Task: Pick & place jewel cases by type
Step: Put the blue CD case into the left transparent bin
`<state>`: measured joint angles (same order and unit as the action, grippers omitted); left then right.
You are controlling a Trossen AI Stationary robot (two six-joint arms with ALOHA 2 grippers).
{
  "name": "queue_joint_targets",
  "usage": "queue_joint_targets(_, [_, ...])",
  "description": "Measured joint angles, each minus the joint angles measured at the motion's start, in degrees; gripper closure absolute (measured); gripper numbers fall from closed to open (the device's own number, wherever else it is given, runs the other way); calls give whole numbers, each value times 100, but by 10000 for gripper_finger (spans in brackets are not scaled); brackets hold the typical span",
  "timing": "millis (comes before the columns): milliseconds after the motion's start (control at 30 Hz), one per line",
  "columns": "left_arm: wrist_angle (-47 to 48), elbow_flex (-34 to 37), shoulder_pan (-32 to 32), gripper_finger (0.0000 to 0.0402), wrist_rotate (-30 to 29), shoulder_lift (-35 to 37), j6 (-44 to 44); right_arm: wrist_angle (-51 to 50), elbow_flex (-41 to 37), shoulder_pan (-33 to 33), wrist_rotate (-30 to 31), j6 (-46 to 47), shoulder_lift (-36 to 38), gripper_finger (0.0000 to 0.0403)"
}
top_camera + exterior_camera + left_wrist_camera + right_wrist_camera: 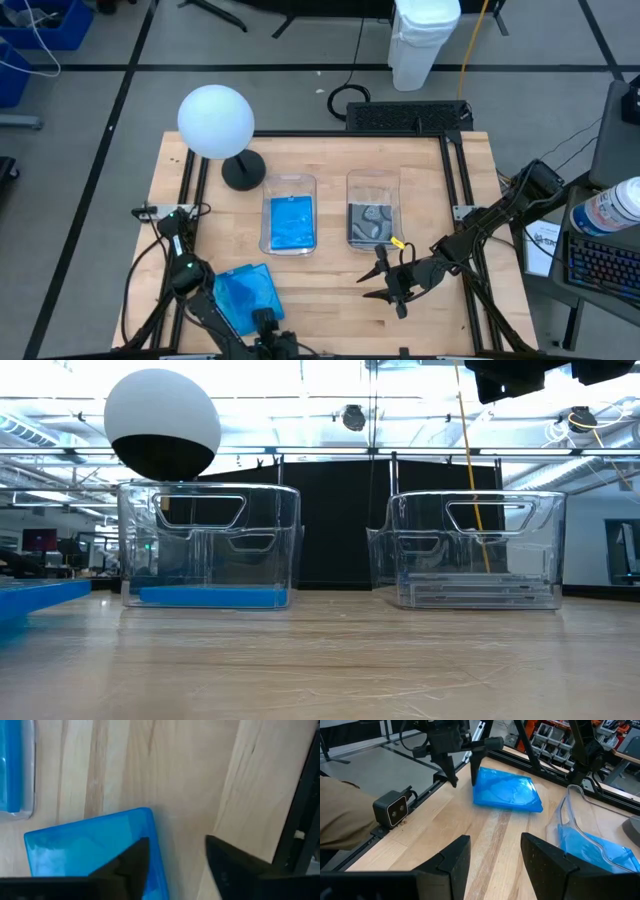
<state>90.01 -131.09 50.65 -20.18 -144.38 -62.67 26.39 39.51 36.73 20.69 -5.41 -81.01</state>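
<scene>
A stack of bright blue jewel cases (pixel 243 292) lies flat on the table near its front left; it also shows as the blue stack (pixel 507 790). My left gripper (pixel 175 855) points steeply down at the stack's edge, open, with one finger over the top case and the other over bare wood. It appears again as the left gripper (pixel 462 780). Behind stand two clear bins: the left bin (pixel 289 225) holds blue cases, the right bin (pixel 372 220) grey-patterned ones. My right gripper (pixel 385 283) waits open above the table's front right. My left gripper comes from above at the blue stack's edge (pixel 152 837). One finger (pixel 132 865) stands over the top case beside that edge, the other (pixel 225 865) beyond it over the wood. Whether either finger touches the case, I cannot tell.
A white globe lamp (pixel 215 120) on a black round base stands at the far left. Black frame rails (pixel 455 200) run along the table's sides. A small black camera (pixel 390 807) sits at the front edge. Bare wood (pixel 330 300) lies between the two grippers.
</scene>
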Motion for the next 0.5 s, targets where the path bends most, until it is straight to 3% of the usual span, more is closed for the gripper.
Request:
queue_joint_targets(100, [-4,4,-13,145,34,0,39,-2,0,2,0,2,0,238])
queue_joint_targets(233, [-3,4,-99,104,66,0,-249,-2,0,1,0,11,0,238])
queue_joint_targets(367, [-7,106,-238,102,224,9,-158,2,0,1,0,12,0,238])
queue_joint_targets(500, [-3,395,-316,129,536,9,-25,8,0,2,0,15,0,238])
